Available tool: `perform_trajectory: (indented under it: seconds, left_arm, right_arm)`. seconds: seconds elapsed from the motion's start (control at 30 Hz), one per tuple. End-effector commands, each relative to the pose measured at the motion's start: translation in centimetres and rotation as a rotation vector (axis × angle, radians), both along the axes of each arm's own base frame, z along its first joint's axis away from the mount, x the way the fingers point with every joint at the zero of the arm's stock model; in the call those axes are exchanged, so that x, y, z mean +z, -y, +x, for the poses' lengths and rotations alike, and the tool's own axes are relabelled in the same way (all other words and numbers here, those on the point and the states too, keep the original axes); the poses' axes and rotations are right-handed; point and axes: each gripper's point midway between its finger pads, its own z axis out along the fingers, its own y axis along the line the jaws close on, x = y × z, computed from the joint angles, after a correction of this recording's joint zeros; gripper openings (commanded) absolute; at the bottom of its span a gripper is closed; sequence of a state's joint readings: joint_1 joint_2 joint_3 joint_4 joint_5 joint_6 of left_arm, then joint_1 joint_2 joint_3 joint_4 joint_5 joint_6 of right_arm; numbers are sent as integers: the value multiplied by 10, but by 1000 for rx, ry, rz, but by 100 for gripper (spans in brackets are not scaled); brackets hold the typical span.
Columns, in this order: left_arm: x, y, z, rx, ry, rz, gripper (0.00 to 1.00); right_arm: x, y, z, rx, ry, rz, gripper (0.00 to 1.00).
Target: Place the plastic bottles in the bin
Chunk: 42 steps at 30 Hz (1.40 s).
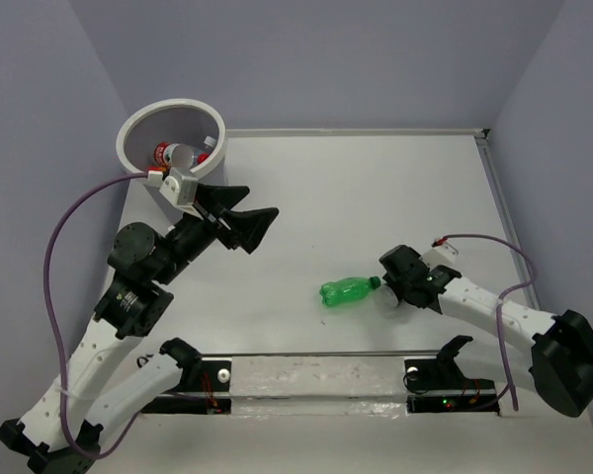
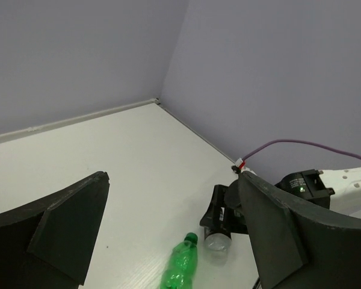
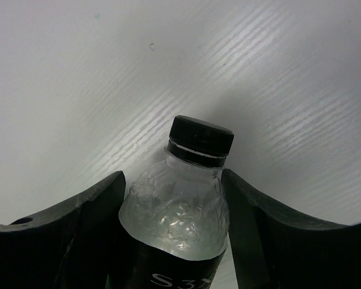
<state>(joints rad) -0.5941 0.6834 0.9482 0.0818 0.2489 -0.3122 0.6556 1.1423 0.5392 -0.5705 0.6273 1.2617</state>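
**Right claw closed on dark-labelled bottle; left claw open beside bin**

**Top external.** The bin (image 1: 173, 103) stood at the far-left corner of the tabletop (image 1: 376, 188). Inside it you could make out a clear bottle with a red label (image 1: 171, 153); the rest of the contents were too small to tell. Your left claw (image 1: 263, 229) hung just right of the bin, with its jaws spread and nothing between them. The green bottle (image 1: 348, 291) lay on its side toward the near middle of the tabletop, cap pointing right. Your right claw (image 1: 395, 284) sat low, just beside that cap. The clear base of the dark-labelled bottle (image 1: 388, 302) showed at the claw's near side.

**Left wrist.** Both fingers (image 2: 66, 226) framed the view, wide apart and empty. Between them, down on the tabletop, lay the green bottle (image 2: 180, 265). Just beside its cap was your right claw, with the dark-labelled bottle's round base (image 2: 217, 239) facing this camera.

**Right wrist.** The dark-labelled bottle (image 3: 174, 211) sat between the fingers (image 3: 78, 226), with its black cap (image 3: 201, 139) pointing away from the camera. Both fingers lay against its sides, so the claw was closed on it. You could not tell from this view whether the bottle rested on the tabletop or hung clear of it.
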Motion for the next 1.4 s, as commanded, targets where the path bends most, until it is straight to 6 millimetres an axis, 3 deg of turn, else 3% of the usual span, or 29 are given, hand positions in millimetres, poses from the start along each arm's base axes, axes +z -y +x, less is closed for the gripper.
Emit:
perform_trajectory:
  seconds: [0.0, 0.1, 0.23, 0.37, 0.4, 0.43, 0.47, 0.53, 0.6, 0.77, 0.9, 1.17, 1.37]
  left_arm:
    - [1, 9, -7, -66, 22, 13, 99]
    - [1, 12, -8, -85, 17, 27, 99]
    - [-14, 19, -6, -113, -28, 71, 99]
    - [-45, 37, -10, -223, -135, 100, 99]
    - [-49, 41, -13, -249, -152, 94, 99]
    - [-63, 48, -18, -302, -212, 86, 99]
    - [-63, 52, -20, -328, -210, 64, 99]
    - [-83, 62, -24, -394, -293, 46, 99]
    - [-84, 67, -22, -417, -305, 10, 99]
    - [-107, 79, -2, -396, -394, -7, 99]
    - [-101, 92, 3, -455, -377, -53, 99]
    - [-123, 112, 37, -422, -454, -80, 99]
    - [-114, 116, 45, -422, -426, -133, 99]
  right_arm:
    - [29, 9, 12, -7, 87, -47, 59]
    - [40, 10, 12, 17, 84, -63, 54]
    - [85, -3, 28, 101, 169, -51, 54]
    - [158, -46, 63, 335, 348, -3, 56]
    - [178, -65, 73, 433, 409, 15, 56]
    - [192, -77, 80, 476, 450, 32, 55]
    - [217, -89, 87, 518, 506, 52, 55]
    - [231, -118, 100, 628, 547, 85, 55]
    - [257, -139, 109, 688, 631, 132, 55]
    - [284, -172, 114, 805, 712, 208, 54]
    - [300, -191, 108, 866, 763, 256, 54]
    - [297, -208, 100, 915, 782, 279, 53]
    - [284, -220, 99, 945, 761, 302, 53]
